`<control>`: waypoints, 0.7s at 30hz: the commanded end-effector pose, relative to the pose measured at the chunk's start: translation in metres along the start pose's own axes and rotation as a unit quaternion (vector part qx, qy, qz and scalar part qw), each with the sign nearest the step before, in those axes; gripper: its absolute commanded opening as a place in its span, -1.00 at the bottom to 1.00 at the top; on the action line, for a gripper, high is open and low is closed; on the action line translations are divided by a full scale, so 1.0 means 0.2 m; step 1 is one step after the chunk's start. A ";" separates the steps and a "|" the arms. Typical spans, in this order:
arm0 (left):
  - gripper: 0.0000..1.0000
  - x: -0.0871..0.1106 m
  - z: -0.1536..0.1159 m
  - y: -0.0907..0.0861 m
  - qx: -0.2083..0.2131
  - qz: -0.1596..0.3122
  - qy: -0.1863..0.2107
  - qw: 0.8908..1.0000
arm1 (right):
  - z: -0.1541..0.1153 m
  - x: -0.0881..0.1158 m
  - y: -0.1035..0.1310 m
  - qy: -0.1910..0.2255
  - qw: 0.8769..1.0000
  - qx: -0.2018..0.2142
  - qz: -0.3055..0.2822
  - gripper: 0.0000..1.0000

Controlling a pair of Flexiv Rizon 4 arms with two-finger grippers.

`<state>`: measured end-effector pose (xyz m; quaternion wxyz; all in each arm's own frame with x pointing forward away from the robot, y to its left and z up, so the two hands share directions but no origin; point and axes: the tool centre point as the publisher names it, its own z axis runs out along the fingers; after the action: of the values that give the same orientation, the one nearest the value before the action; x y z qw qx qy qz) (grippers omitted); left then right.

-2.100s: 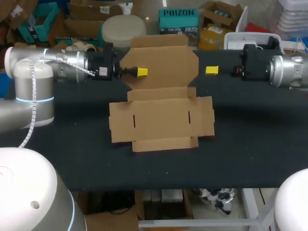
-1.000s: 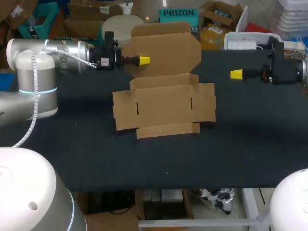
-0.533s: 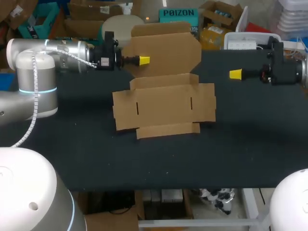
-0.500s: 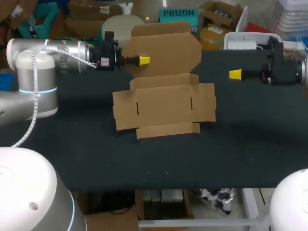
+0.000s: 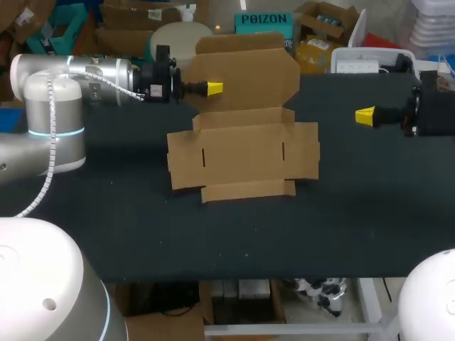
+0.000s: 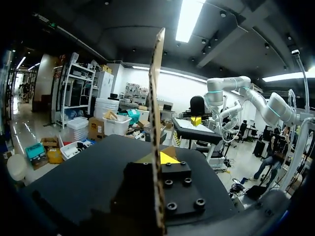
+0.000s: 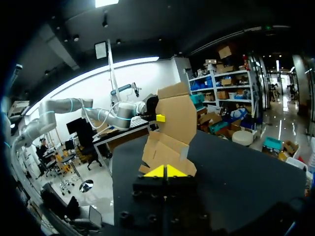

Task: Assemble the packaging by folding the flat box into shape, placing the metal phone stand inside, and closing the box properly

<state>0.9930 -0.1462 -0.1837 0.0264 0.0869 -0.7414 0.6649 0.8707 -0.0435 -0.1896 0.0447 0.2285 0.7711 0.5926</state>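
A flat brown cardboard box (image 5: 243,153) lies unfolded at the middle of the black table. Its rear lid panel (image 5: 249,71) stands tilted up off the cloth. My left gripper (image 5: 213,88) comes in from the left and is shut on that panel's left edge. In the left wrist view the cardboard (image 6: 156,123) rises edge-on between the yellow tips of my left gripper (image 6: 160,157). My right gripper (image 5: 365,116) hangs to the right of the box, shut and holding nothing. In the right wrist view my right gripper (image 7: 166,171) points at the box (image 7: 170,132) from a distance. No phone stand is in view.
The black table cloth (image 5: 234,241) spreads wide in front of the box and on both sides of it. The table's front edge (image 5: 284,277) runs below the box.
My right gripper has drawn back to the right, away from the box. My left gripper has moved up a little, lifting the lid panel further.
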 end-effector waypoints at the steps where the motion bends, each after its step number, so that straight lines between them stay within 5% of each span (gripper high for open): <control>1: -1.00 0.03 0.02 -0.03 -0.003 0.013 -0.006 1.000 | -0.08 0.14 -0.04 -0.069 0.997 0.001 -0.023 -1.00; 21: -1.00 0.11 0.10 -0.14 0.003 0.074 0.004 0.997 | -0.15 0.38 -0.41 -0.140 0.988 0.020 -0.056 -1.00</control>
<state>0.9772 -0.1704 -0.1559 -0.0190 0.0306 -0.7438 0.6674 0.7800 -0.0543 -0.2426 0.1463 0.2432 0.7882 0.5460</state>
